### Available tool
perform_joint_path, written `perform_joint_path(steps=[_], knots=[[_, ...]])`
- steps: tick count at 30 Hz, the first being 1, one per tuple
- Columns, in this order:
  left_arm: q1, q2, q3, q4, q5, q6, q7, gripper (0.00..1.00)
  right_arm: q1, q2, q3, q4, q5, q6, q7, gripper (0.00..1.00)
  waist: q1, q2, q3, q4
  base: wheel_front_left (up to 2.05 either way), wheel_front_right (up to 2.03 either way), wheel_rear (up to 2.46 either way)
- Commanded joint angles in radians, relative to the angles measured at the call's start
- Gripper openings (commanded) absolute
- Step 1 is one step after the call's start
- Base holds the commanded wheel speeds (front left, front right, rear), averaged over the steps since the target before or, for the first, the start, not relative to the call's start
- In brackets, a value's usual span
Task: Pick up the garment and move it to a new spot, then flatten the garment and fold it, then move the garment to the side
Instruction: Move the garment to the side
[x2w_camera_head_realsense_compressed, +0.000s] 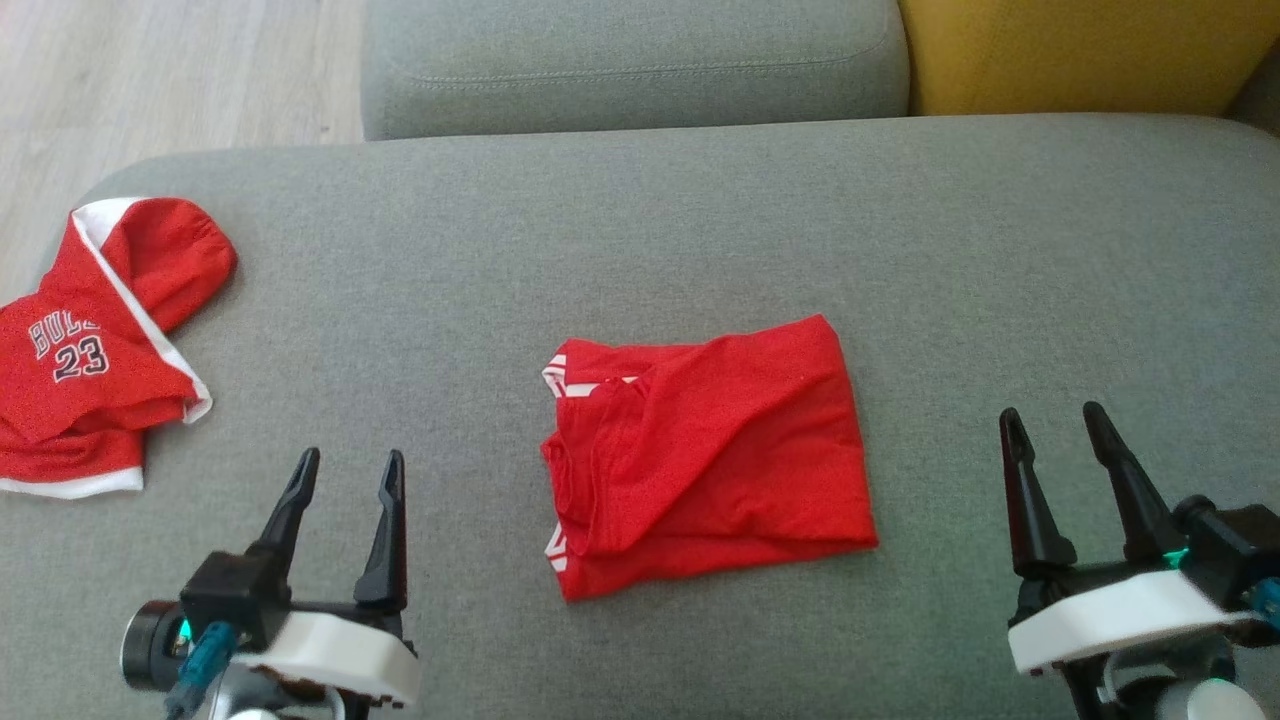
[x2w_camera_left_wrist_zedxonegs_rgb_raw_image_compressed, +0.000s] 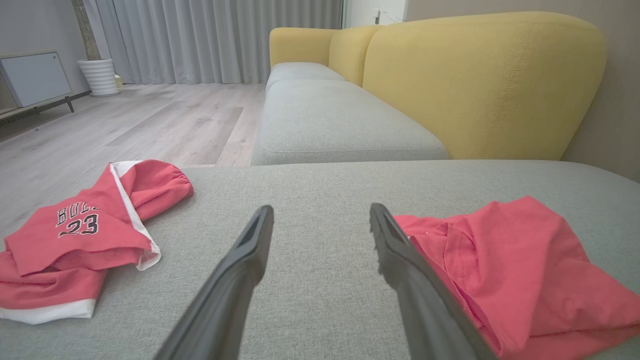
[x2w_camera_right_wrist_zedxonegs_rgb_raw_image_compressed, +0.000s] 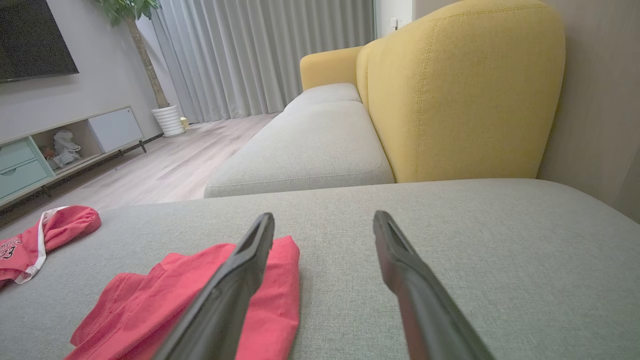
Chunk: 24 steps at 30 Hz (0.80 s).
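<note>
A plain red garment (x2w_camera_head_realsense_compressed: 705, 455) with white trim lies folded in a rough rectangle at the middle of the grey seat cushion (x2w_camera_head_realsense_compressed: 640, 230). It also shows at the right in the left wrist view (x2w_camera_left_wrist_zedxonegs_rgb_raw_image_compressed: 520, 270) and at the lower left in the right wrist view (x2w_camera_right_wrist_zedxonegs_rgb_raw_image_compressed: 200, 305). My left gripper (x2w_camera_head_realsense_compressed: 350, 475) hovers open over the cushion to the garment's left, nothing between its fingers. My right gripper (x2w_camera_head_realsense_compressed: 1055, 425) stands open to the garment's right, also empty. Both are apart from the cloth.
A second red garment (x2w_camera_head_realsense_compressed: 95, 350), a hooded jersey with white edging and the number 23, lies at the cushion's left edge. Beyond are another grey seat (x2w_camera_head_realsense_compressed: 630, 60), a yellow backrest (x2w_camera_head_realsense_compressed: 1080, 50) and wooden floor (x2w_camera_head_realsense_compressed: 150, 70) at the left.
</note>
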Motion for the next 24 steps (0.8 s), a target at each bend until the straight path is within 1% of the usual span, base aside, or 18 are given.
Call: perform_joint_path(steps=[1,6,10,12,21,23,24], knots=[[-0.041,0.019,0.033,-0.029,-0.006,0.006,-0.009,1.0,-0.013,-0.007,0.022,-0.034,-0.001,0.008,0.0,1.0,0.0,0.0,0.0,0.002,0.0,0.0,0.0],[-0.054,0.02,0.026,-0.032,-0.005,0.007,-0.012,1.0,-0.016,-0.007,0.017,-0.019,-0.001,0.008,0.006,1.0,0.0,0.0,0.009,0.014,0.0,0.0,0.0],[-0.082,0.016,0.019,-0.041,-0.003,0.006,-0.019,1.0,-0.046,-0.015,0.025,0.045,0.008,0.008,0.006,1.0,0.0,0.0,0.036,0.042,0.0,0.0,0.0],[-0.105,0.012,0.011,-0.045,-0.002,0.002,-0.024,1.0,-0.078,-0.018,0.033,0.106,0.017,0.008,0.0,1.0,0.0,0.0,0.057,0.066,0.0,0.0,0.0],[-0.204,-0.029,-0.022,-0.023,-0.006,-0.014,-0.056,1.0,-0.265,-0.025,0.084,0.477,0.023,0.008,-0.001,1.0,0.0,0.0,0.136,0.183,0.0,0.0,0.0],[-0.217,-0.037,-0.027,-0.015,-0.007,-0.017,-0.062,1.0,-0.306,-0.029,0.077,0.558,0.004,0.008,0.019,1.0,0.0,0.0,0.149,0.199,0.0,0.0,0.0],[-0.223,-0.041,-0.03,-0.01,-0.008,-0.018,-0.065,1.0,-0.327,-0.028,0.073,0.583,0.002,0.008,0.012,1.0,0.0,0.0,0.155,0.206,0.0,0.0,0.0]])
